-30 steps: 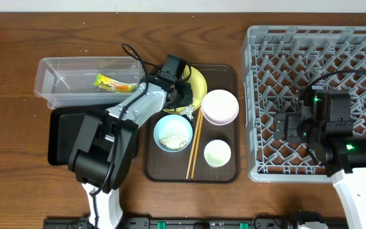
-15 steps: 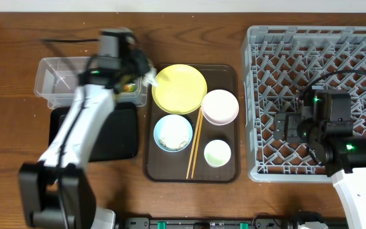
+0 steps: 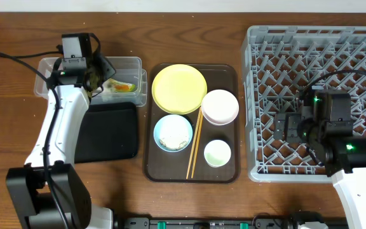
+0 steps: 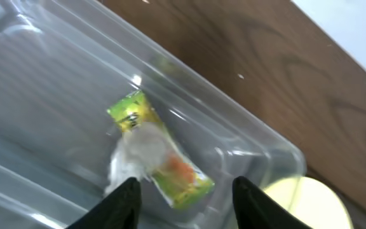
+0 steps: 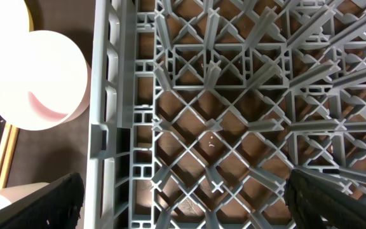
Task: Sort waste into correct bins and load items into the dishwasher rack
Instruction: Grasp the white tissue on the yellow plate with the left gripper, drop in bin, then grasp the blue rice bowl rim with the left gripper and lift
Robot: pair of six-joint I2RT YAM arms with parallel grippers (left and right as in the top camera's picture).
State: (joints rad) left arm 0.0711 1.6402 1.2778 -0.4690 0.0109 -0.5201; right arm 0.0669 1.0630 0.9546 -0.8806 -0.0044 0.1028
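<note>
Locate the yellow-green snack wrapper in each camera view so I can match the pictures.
Overhead: the snack wrapper lies in the right end of the clear tub, upper left of the picture.
Left wrist: the snack wrapper is mid-frame on the tub floor, with a white scrap overlapping its middle.
Right wrist: not in it.
Shared landmark: the yellow plate, right of the tub overhead, at the bottom right corner in the left wrist view.

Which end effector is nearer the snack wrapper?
Left. The left end effector hovers above the snack wrapper in the clear tub; the right end effector is over the dishwasher rack.
</note>
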